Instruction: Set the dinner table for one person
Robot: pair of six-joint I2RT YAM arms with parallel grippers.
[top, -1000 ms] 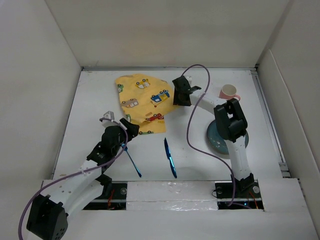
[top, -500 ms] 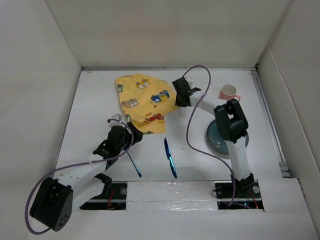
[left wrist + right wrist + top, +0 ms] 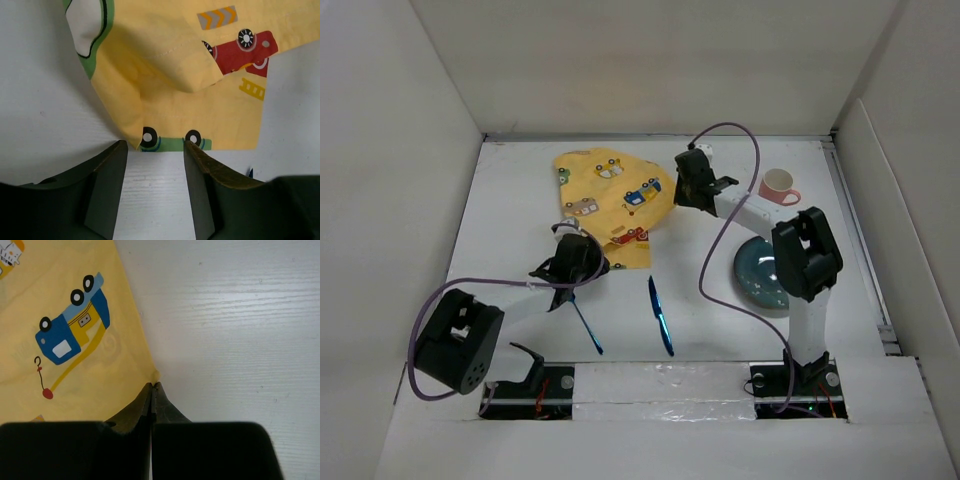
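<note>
Right gripper [image 3: 152, 385] pinches the car-print placemat's [image 3: 75, 345] edge; the open left gripper [image 3: 155, 150] should advance slightly, then close on the hem just ahead.

Yellow cloth placemat printed with cartoon cars [image 3: 605, 195], rumpled, near corner folded over onto itself. Pale pink ceramic mug [image 3: 778, 183] at far right, upright, handle towards the right. Round dark teal plate [image 3: 755, 270] nearer than the mug, not touching it. Thin blue utensil [image 3: 586, 325] left of broader shiny blue utensil [image 3: 660, 315], both just nearer than the placemat, lying apart, slanted alike.
</note>
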